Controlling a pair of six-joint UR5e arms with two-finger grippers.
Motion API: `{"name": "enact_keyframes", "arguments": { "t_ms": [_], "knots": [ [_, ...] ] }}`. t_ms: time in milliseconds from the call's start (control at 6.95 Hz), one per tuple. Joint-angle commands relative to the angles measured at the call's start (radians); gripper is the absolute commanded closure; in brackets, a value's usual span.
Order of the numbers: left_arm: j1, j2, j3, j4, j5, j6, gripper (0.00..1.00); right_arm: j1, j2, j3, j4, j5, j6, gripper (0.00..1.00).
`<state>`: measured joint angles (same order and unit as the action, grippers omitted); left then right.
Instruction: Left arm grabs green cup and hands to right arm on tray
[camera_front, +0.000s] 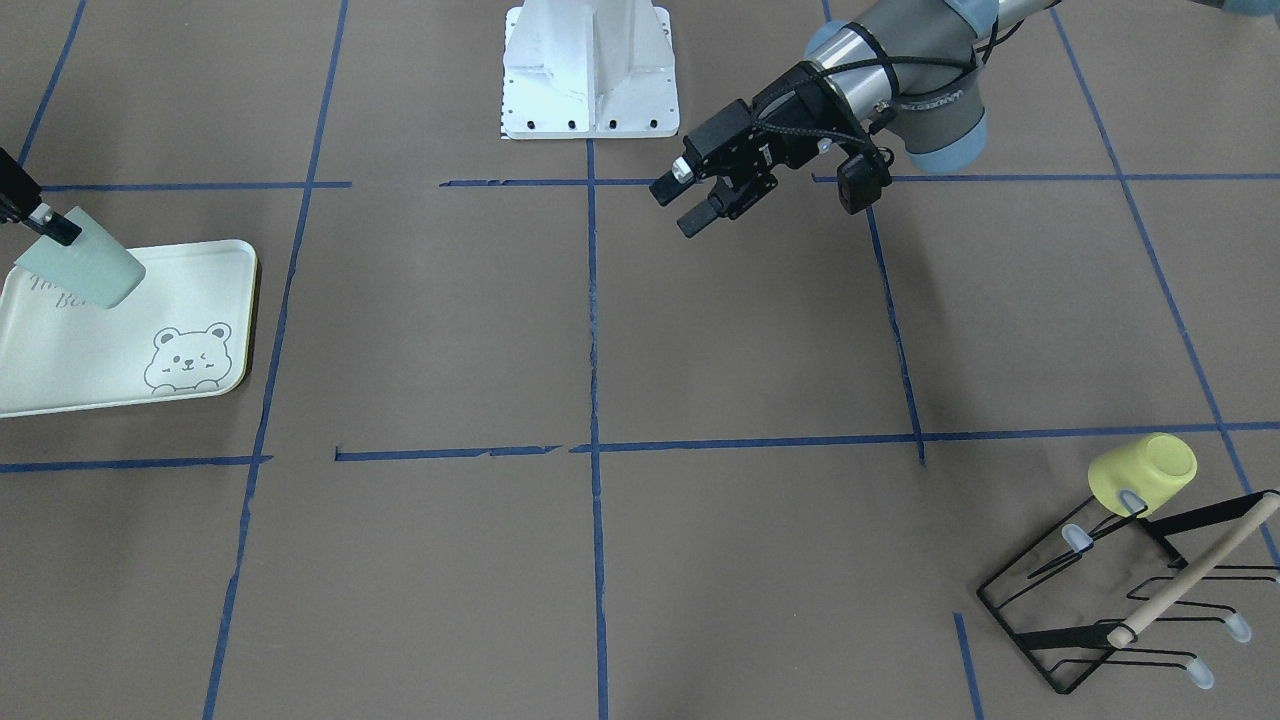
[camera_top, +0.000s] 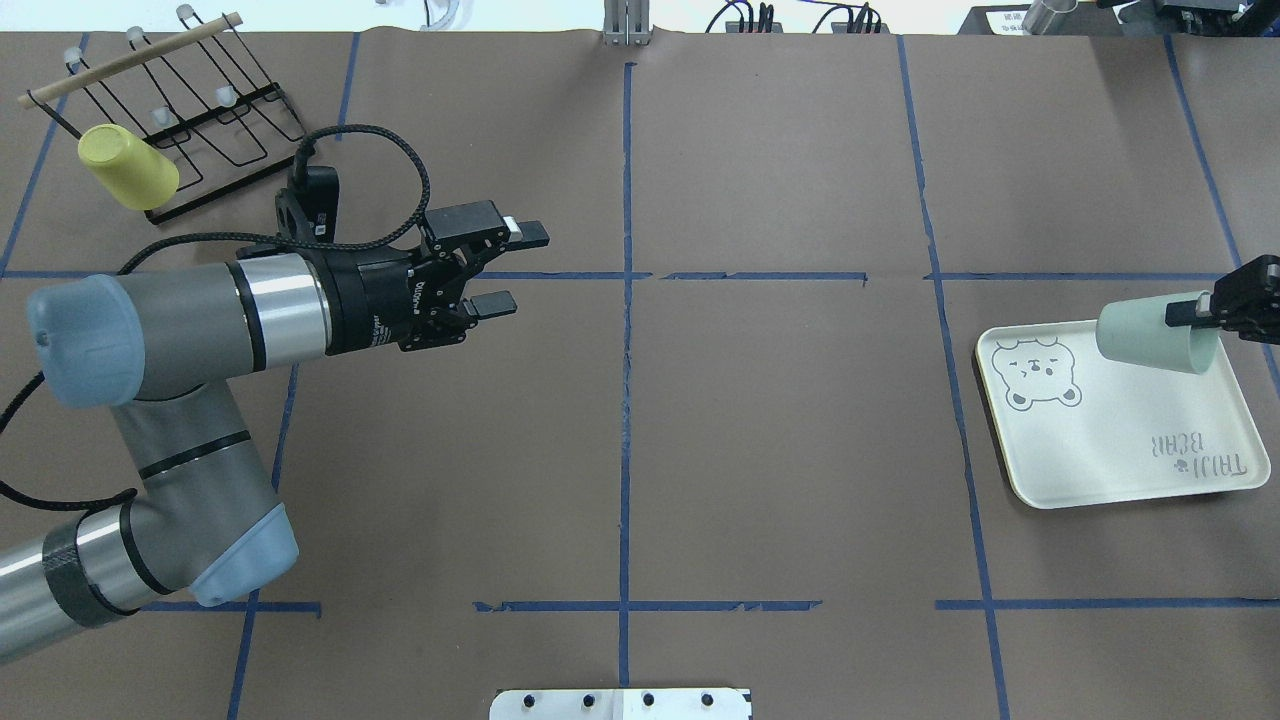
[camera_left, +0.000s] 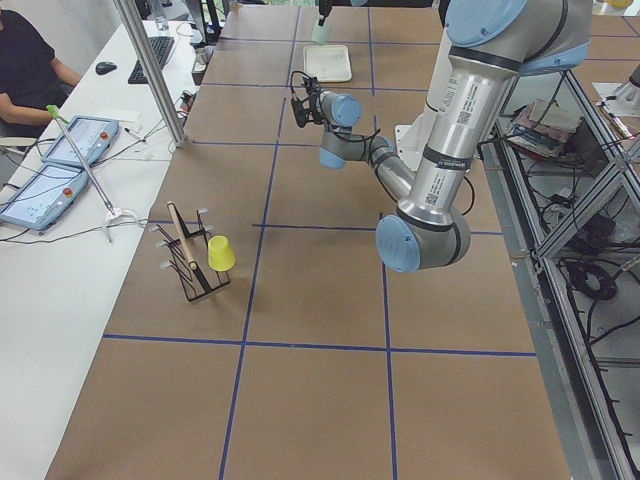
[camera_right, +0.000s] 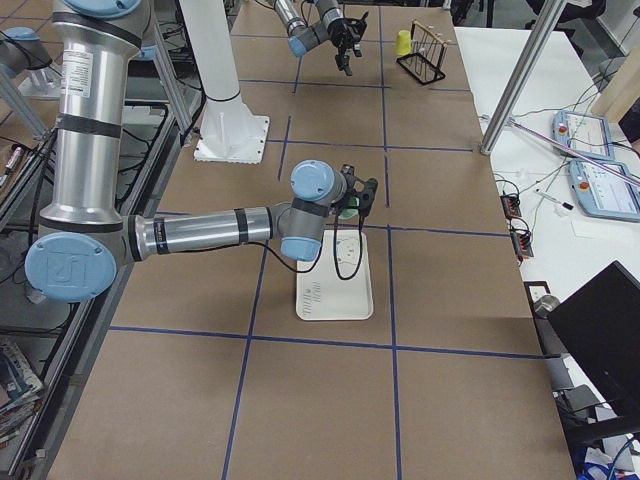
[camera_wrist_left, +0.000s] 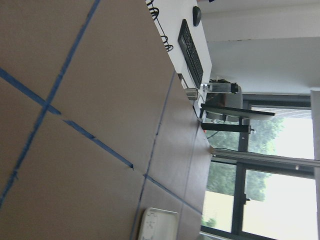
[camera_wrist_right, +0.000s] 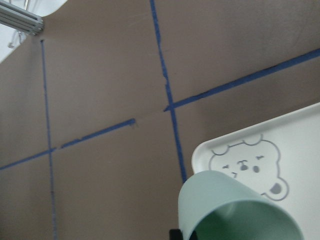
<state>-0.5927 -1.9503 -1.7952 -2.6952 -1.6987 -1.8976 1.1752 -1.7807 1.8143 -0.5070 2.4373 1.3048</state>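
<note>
Inspection of this moment, station by station.

**Right gripper** (camera_top: 1186, 318): I read it as closed on the green cup (camera_top: 1150, 340). One finger lies along the outside of the wall at the rim. The other is hidden, and I judge it to be inside the mouth.

**Cup position:** It hangs tilted well off upright, mouth toward the gripper and base toward the table's middle. It sits over the far part of the tray (camera_top: 1100, 450), near the bear drawing. In the front view it appears to be off the tray surface, but I cannot confirm the gap.

**Left gripper** (camera_top: 515, 268): The jaws stand wide apart with nothing between them. It hovers over bare table, well apart from the tray and from the yellow cup (camera_top: 128, 165) on the rack (camera_top: 200, 110).

**Handling assessment:**
- The cup looks like thin, smooth plastic, so I expect it to be light, fairly stiff and not fragile.
- It has no handle, so the surface will be slippery against the pads.
- Its taper means a squeeze around the body may slide toward the narrow base.
- A pinch across the rim wall, as held now, is in my judgement the safer hold.
- Moderate force should be enough, since too much could flex the rim.

**Risk:** Released at this tilt, a cup this light is likely to roll or topple on the tray. I would level it before opening the jaws.
</note>
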Motion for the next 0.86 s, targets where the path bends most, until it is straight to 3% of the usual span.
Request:
{"name": "enact_keyframes", "arguments": {
  "t_ms": [0, 144, 432, 719],
  "knots": [
    [-0.024, 0.008, -0.038, 0.196, -0.006, 0.141, 0.0, -0.08, -0.036, 0.008, -0.294, -0.119, -0.383, 1.0],
    [-0.036, 0.011, -0.032, 0.239, -0.009, 0.184, 0.0, -0.081, -0.026, 0.011, -0.436, -0.135, -0.544, 1.0],
    [-0.042, 0.013, -0.044, 0.27, -0.009, 0.222, 0.0, -0.154, -0.006, 0.193, -0.818, -0.241, -0.668, 1.0],
    [-0.042, 0.014, -0.043, 0.27, -0.002, 0.222, 0.0, -0.179, 0.131, 0.171, -1.009, -0.284, -0.791, 1.0]
  ]
}}
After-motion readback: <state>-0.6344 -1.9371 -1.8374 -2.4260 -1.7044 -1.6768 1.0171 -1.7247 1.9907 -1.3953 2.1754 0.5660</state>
